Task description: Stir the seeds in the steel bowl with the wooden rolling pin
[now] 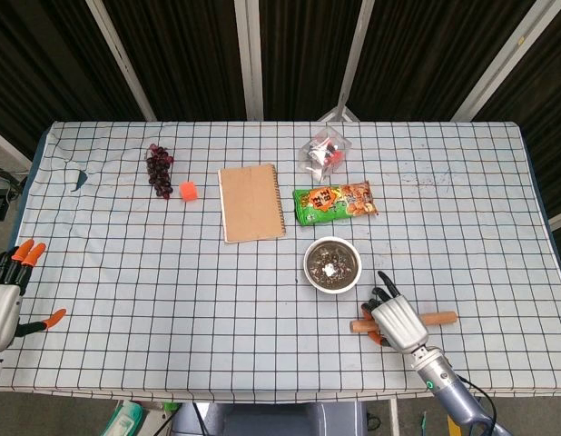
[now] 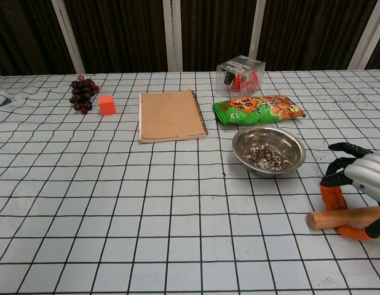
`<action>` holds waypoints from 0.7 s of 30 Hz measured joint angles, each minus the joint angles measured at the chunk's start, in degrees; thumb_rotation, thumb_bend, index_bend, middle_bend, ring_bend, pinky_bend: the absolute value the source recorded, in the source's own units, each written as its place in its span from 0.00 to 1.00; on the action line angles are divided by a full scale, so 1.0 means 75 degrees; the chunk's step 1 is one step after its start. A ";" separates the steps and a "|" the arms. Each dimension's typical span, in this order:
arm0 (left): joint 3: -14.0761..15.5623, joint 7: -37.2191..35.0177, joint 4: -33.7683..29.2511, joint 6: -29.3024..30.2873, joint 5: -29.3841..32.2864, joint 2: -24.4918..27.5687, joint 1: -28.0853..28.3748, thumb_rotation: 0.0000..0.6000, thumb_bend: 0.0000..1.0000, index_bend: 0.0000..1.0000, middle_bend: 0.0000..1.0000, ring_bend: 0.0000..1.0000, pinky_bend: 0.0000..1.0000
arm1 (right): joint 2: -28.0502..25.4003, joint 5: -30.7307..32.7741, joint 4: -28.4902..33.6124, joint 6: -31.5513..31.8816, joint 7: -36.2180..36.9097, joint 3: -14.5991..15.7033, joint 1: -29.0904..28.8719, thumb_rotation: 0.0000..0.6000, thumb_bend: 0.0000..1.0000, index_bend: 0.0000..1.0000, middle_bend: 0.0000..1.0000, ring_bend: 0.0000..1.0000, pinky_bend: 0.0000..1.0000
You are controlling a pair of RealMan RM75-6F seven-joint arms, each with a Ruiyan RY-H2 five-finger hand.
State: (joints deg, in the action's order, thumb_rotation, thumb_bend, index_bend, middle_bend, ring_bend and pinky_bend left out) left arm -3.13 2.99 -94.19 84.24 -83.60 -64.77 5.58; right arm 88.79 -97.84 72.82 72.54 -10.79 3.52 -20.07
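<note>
The wooden rolling pin [image 1: 439, 318] [image 2: 347, 217] lies flat on the checked cloth near the front right. My right hand [image 1: 394, 320] [image 2: 362, 178] is over its middle, two orange-tipped fingers against its far side and the thumb against its near side; the other fingers reach past it, spread. The steel bowl [image 1: 332, 264] [image 2: 268, 149] with dark seeds stands just beyond the hand, to its left. My left hand [image 1: 8, 291] hangs off the table's left edge, fingers apart and holding nothing.
Behind the bowl lie a green and orange snack packet [image 1: 334, 202] [image 2: 257, 109] and a clear plastic box [image 1: 323, 152] [image 2: 241, 72]. A brown notebook [image 1: 251, 203] [image 2: 171, 115], an orange cube [image 1: 188, 190] [image 2: 107, 105] and dark grapes [image 1: 158, 168] [image 2: 82, 94] sit further left.
</note>
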 measured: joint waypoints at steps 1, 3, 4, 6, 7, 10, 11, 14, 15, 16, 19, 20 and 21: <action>-0.0001 -0.0003 -0.0003 -0.0002 0.0003 0.0001 0.0000 1.00 0.02 0.00 0.00 0.00 0.00 | -0.0002 -0.0002 0.0004 0.0009 0.0010 0.0001 0.0000 1.00 0.70 0.80 0.65 0.32 0.00; -0.0002 -0.0010 -0.0008 -0.0007 0.0010 0.0006 0.0001 1.00 0.02 0.00 0.00 0.00 0.00 | -0.0008 -0.0007 0.0007 0.0041 0.0033 0.0008 0.0006 1.00 0.71 0.80 0.65 0.32 0.00; -0.0003 -0.0011 -0.0009 -0.0007 0.0010 0.0007 0.0001 1.00 0.02 0.00 0.00 0.00 0.00 | -0.0010 -0.0010 0.0008 0.0055 0.0046 0.0011 0.0010 1.00 0.72 0.80 0.65 0.32 0.00; -0.0004 -0.0014 -0.0011 -0.0009 0.0012 0.0007 0.0003 1.00 0.02 0.00 0.00 0.00 0.00 | -0.0019 -0.0019 0.0018 0.0089 0.0081 0.0015 0.0015 1.00 0.73 0.80 0.66 0.31 0.00; -0.0003 -0.0015 -0.0012 -0.0011 0.0013 0.0008 0.0003 1.00 0.02 0.00 0.00 0.00 0.00 | -0.0025 -0.0024 0.0026 0.0106 0.0100 0.0015 0.0015 1.00 0.73 0.80 0.66 0.32 0.00; -0.0004 -0.0020 -0.0016 -0.0011 0.0013 0.0009 0.0003 1.00 0.02 0.00 0.00 0.00 0.00 | -0.0061 -0.0046 0.0074 0.0173 0.0194 0.0007 0.0013 1.00 0.73 0.81 0.66 0.32 0.00; -0.0003 -0.0023 -0.0016 -0.0011 0.0012 0.0008 0.0002 1.00 0.02 0.00 0.00 0.00 0.00 | -0.0079 -0.0058 0.0092 0.0202 0.0222 0.0003 0.0011 1.00 0.73 0.81 0.66 0.32 0.00; -0.0002 -0.0027 -0.0019 -0.0013 0.0016 0.0009 0.0002 1.00 0.02 0.00 0.00 0.00 0.00 | -0.0160 -0.0115 0.0153 0.0321 0.0283 -0.0013 0.0004 1.00 0.73 0.81 0.66 0.32 0.00; -0.0002 -0.0027 -0.0020 -0.0011 0.0015 0.0009 0.0001 1.00 0.02 0.00 0.00 0.00 0.00 | -0.0197 -0.0134 0.0186 0.0381 0.0315 -0.0027 0.0003 1.00 0.73 0.81 0.66 0.32 0.00; -0.0003 -0.0027 -0.0021 -0.0010 0.0016 0.0008 0.0001 1.00 0.02 0.00 0.00 0.00 0.00 | -0.0234 -0.0144 0.0219 0.0430 0.0344 -0.0041 0.0004 1.00 0.73 0.81 0.66 0.32 0.00; -0.0005 -0.0027 -0.0026 -0.0014 0.0025 0.0006 0.0001 1.00 0.02 0.00 0.00 0.00 0.00 | -0.0365 -0.0133 0.0371 0.0571 0.0470 -0.0119 0.0012 1.00 0.73 0.81 0.66 0.32 0.00; -0.0007 -0.0028 -0.0030 -0.0012 0.0027 0.0006 0.0001 1.00 0.02 0.00 0.00 0.00 0.00 | -0.0411 -0.0118 0.0429 0.0611 0.0516 -0.0148 0.0017 1.00 0.73 0.81 0.66 0.32 0.00; -0.0009 -0.0028 -0.0031 -0.0010 0.0029 0.0006 0.0000 1.00 0.02 0.00 0.00 0.00 0.00 | -0.0487 -0.0086 0.0525 0.0670 0.0592 -0.0197 0.0024 1.00 0.73 0.81 0.66 0.32 0.00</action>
State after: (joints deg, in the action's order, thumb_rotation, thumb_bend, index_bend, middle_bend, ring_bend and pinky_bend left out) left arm -3.20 2.78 -94.42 84.17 -83.39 -64.72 5.58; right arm 85.13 -98.49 76.75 77.56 -6.35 2.04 -19.89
